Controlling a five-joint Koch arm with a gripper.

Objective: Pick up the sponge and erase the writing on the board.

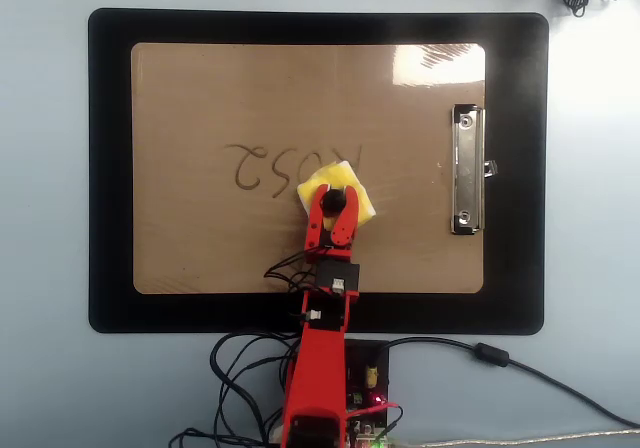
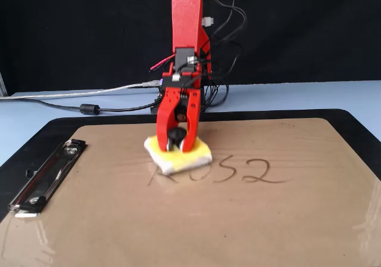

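Overhead view: a red robot arm reaches from the near edge of the desk (image 1: 60,168) over the board (image 1: 200,88), a brown clipboard lying on a black mat (image 1: 110,168). The gripper (image 1: 333,208) has its jaws clamped on the black knob in the middle of the sponge (image 1: 352,184), a small yellow square. The sponge sits flat on the board, over the robot-side edge of the writing (image 1: 270,168), covering the end of the word nearest the clip. In the fixed view the gripper (image 2: 177,140) points straight down, and the sponge (image 2: 196,157) hides most of the first letter and part of the second, so the writing (image 2: 244,171) reads as "S2" with only faint strokes of the first two letters showing beside the sponge.

Judged from this, the pick-up is done: the sponge is held and pressed to the board. Erasing has barely begun. Two letters show dark and whole. Whether the covered letters are wiped off cannot be told while the sponge lies on them. Still to do: sweep the sponge across the rest of the word, away from the clip.
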